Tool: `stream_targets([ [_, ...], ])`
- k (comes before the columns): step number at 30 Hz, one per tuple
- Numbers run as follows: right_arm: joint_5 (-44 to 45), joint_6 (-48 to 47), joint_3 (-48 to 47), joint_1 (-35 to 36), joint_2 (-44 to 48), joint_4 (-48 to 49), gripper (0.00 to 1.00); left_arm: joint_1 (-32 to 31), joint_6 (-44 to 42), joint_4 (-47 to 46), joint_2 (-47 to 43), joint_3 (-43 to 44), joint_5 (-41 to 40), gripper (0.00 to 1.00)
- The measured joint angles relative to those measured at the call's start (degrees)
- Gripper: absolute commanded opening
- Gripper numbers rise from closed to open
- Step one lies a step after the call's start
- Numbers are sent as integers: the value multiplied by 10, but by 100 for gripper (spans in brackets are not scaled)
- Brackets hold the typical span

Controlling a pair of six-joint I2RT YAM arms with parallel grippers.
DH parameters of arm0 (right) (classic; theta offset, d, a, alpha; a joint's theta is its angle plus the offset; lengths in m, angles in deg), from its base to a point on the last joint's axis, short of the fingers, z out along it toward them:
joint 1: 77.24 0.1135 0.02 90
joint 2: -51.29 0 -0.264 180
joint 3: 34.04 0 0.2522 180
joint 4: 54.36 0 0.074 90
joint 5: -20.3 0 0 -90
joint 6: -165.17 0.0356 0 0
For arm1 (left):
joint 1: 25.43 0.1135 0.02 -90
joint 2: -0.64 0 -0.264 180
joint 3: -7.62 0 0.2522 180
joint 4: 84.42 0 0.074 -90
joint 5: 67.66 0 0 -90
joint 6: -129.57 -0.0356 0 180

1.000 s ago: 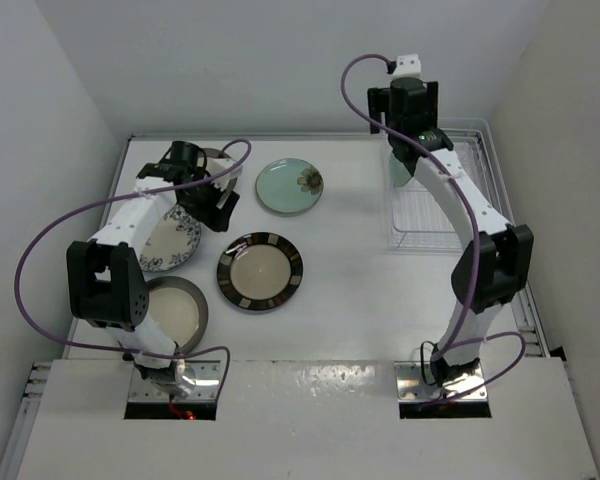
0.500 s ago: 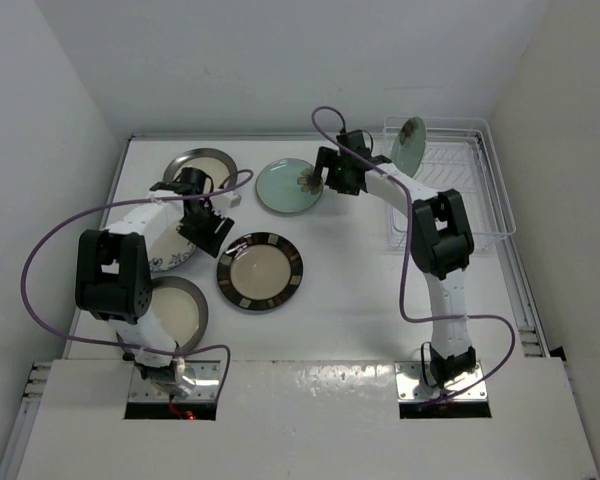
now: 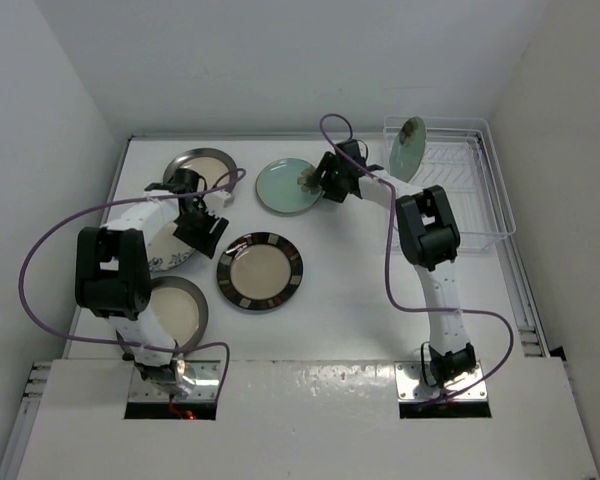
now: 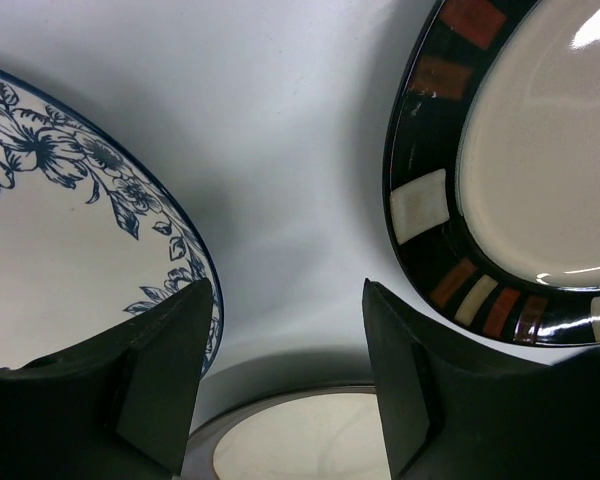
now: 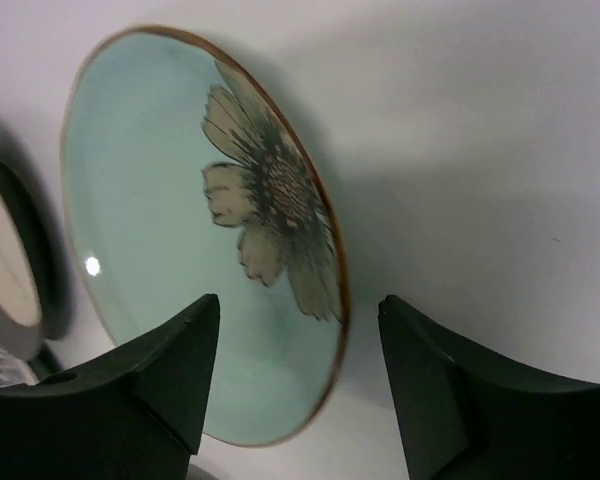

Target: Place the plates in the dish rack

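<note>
One mint green plate (image 3: 408,147) stands upright in the white wire dish rack (image 3: 475,205). A second mint green plate (image 3: 283,188) lies flat on the table. My right gripper (image 3: 323,181) is open at its right edge, and in the right wrist view the gripper (image 5: 295,372) has the plate's (image 5: 170,250) rim between its fingers. My left gripper (image 3: 202,231) is open and empty, low between the white-blue floral plate (image 4: 50,270) and the brown-striped plate (image 4: 540,150). A cream dark-rimmed plate (image 4: 310,440) shows below its fingers.
Another cream dark-rimmed plate (image 3: 202,163) lies at the far left. The striped plate (image 3: 261,271) and the near cream plate (image 3: 180,310) lie left of centre. White walls close in the table on three sides.
My right arm has swung from over the rack to the flat mint plate, leaving one mint plate upright in the rack. My left gripper has shifted slightly toward the near side.
</note>
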Motion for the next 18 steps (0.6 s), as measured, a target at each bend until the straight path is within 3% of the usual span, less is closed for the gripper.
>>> stream_targets([
  [2,-7,19,-14,-1,-15,6,55,0,0,0,3,0,0,67],
  [6,-28,52,-23,-4,-37,37,30,0,0,0,3,0,1,67],
  [7,-36,61,-24,-5,-44,48,18,0,0,0,3,0,1,67],
  [10,-57,83,-33,-8,-65,77,0,0,0,0,3,0,1,67],
  [18,-74,54,-9,-9,-56,130,0,0,0,0,6,0,5,67],
])
